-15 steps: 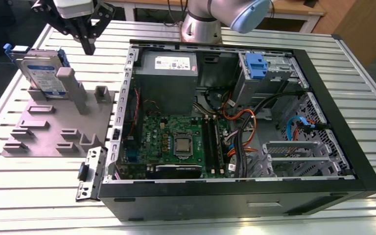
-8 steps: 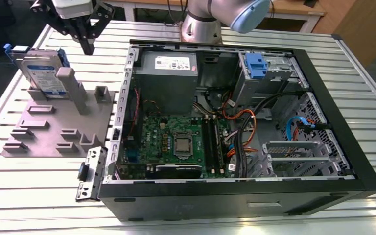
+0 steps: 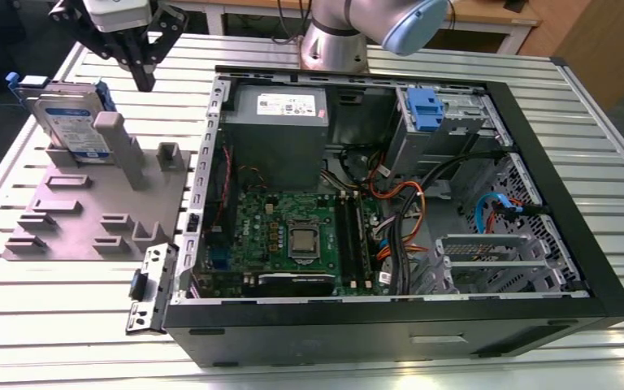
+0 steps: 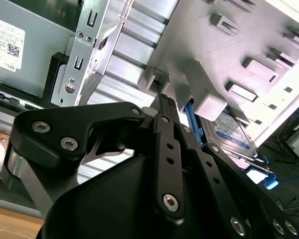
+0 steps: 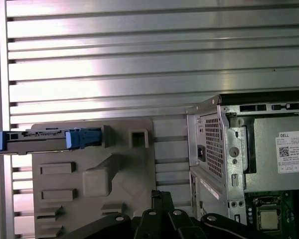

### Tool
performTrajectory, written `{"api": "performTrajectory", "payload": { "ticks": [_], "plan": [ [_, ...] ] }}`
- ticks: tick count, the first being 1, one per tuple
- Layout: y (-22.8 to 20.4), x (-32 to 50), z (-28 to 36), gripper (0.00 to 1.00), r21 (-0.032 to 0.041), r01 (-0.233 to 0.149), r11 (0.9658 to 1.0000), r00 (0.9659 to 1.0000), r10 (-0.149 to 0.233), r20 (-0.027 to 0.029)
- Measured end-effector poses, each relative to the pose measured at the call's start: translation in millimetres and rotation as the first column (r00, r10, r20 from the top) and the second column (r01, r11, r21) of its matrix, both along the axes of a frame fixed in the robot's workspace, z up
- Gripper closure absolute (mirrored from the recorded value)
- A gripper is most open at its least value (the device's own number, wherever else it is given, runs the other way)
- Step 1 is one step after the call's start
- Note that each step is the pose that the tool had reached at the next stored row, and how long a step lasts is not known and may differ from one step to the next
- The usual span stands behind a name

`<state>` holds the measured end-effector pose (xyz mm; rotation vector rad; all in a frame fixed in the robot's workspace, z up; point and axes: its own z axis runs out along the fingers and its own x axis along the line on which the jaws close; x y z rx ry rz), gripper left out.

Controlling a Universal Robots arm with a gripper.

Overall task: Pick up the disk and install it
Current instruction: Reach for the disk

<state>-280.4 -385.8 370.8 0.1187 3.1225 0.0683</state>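
The disk (image 3: 68, 122) stands upright on edge in a slot of the grey fixture plate (image 3: 84, 219), at the exterior view's left; its white-and-blue label faces forward and blue rails run along its edges. My gripper (image 3: 144, 81) hangs just to the disk's right and a little higher, fingers pointing down, shut with nothing between them. In the second wrist view the black fingers (image 4: 162, 107) meet beside the fixture (image 4: 239, 45), with the disk (image 4: 231, 132) beyond. In the first wrist view the disk (image 5: 45, 139) appears edge-on in the fixture (image 5: 119, 174), apart from the gripper (image 5: 157, 196).
An open computer case (image 3: 604, 268) lies on the slatted metal table (image 3: 52, 325), to the fixture's right. Inside are a grey power-supply box (image 3: 279, 122), a silver drive cage with a blue latch (image 3: 426, 110), a motherboard (image 3: 290, 236) and loose cables. The arm's base (image 3: 334, 41) stands behind the case.
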Motion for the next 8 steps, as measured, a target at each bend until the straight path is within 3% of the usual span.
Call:
{"api": "performTrajectory", "payload": {
  "ticks": [8],
  "plan": [
    [0.0,-1.2,-0.7,0.89,0.0007,0.000,1.0000,1.0000,0.000,-0.0003]
  ]
}}
